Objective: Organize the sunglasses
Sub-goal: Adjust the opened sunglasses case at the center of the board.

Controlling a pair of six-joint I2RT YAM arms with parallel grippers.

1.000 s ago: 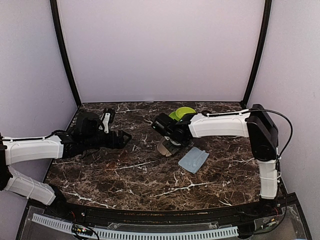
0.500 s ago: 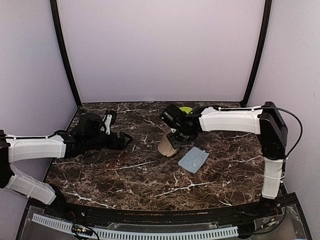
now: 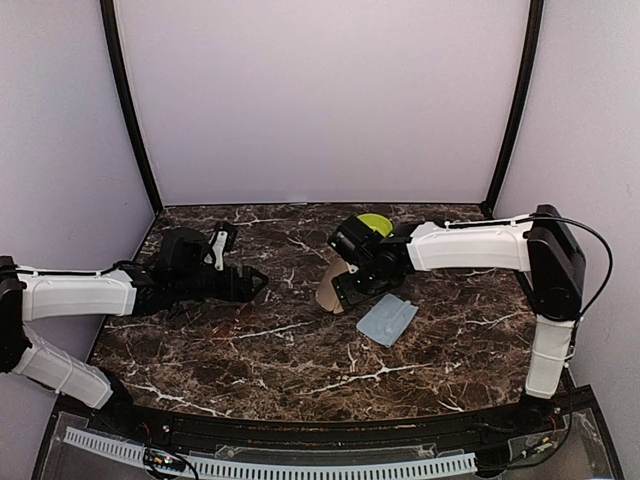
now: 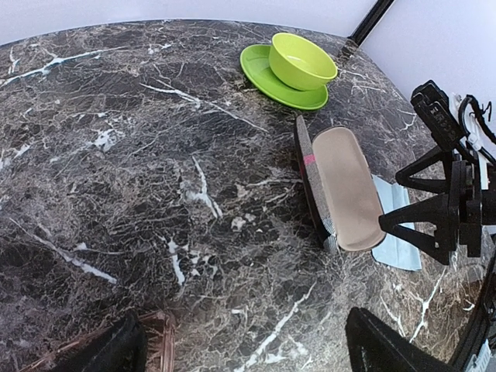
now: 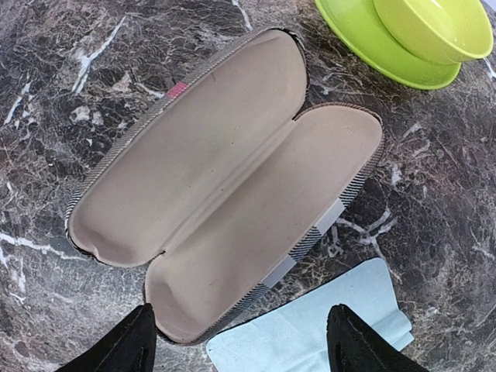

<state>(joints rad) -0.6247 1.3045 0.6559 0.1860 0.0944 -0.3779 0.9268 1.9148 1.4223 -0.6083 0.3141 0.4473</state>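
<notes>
Dark marble-look table, polished, white-veined, with a faint sheen. At centre, an open case: matt tan suede-like lining, woven check fabric outside. Lower right, a pale blue cloth, soft and matt. Upper right, a lime bowl on a plate, smooth glossy plastic
</notes>
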